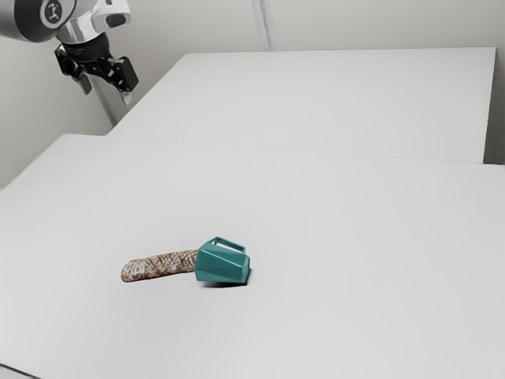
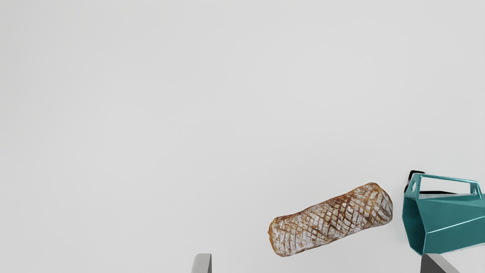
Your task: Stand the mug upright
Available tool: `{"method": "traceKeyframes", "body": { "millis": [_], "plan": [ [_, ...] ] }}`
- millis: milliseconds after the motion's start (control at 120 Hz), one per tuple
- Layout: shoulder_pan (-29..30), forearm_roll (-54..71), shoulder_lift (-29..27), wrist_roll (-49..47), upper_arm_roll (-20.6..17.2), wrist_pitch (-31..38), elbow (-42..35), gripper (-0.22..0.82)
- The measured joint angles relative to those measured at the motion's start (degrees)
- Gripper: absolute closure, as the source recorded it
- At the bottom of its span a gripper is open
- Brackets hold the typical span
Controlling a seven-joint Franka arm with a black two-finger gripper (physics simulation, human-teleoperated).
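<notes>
I see the mug (image 1: 225, 264) lying on its side on the table (image 1: 355, 324), so it isn't upright as things stand. Its mouth (image 2: 413, 223) faces the loaf (image 2: 331, 220), which sits just beside it toward the exterior view's left, and its base points to the exterior view's right. The handle (image 2: 447, 178) sticks up on the far side. My gripper (image 1: 106, 95) hangs high and well apart from both, at the exterior view's far left, its jaws released and spread wide with nothing between them.

I expect a stiff, fairly light mug that won't give when squeezed. Those smooth, shiny facets may be slippery, and if it's ceramic a knock could chip the rim, so I'd go gently. The best hold, I think, is across the body a little behind the mouth, one finger on the near side and one on the far, pressing below the handle. From there I can raise the mouth end and swing the base down. The handle's thin bar is a second choice, though the weight could twist there. The loaf crowds the mouth, so I'd keep my fingers clear of it coming in.
</notes>
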Motion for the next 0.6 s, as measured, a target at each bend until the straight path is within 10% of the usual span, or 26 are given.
{"method": "traceKeyframes", "body": {
  "millis": [600],
  "plan": [
    [0.5, -17.3, 0.9, 0.3, 5.0, 4.5, -15.4, 0.00]
  ]
}}
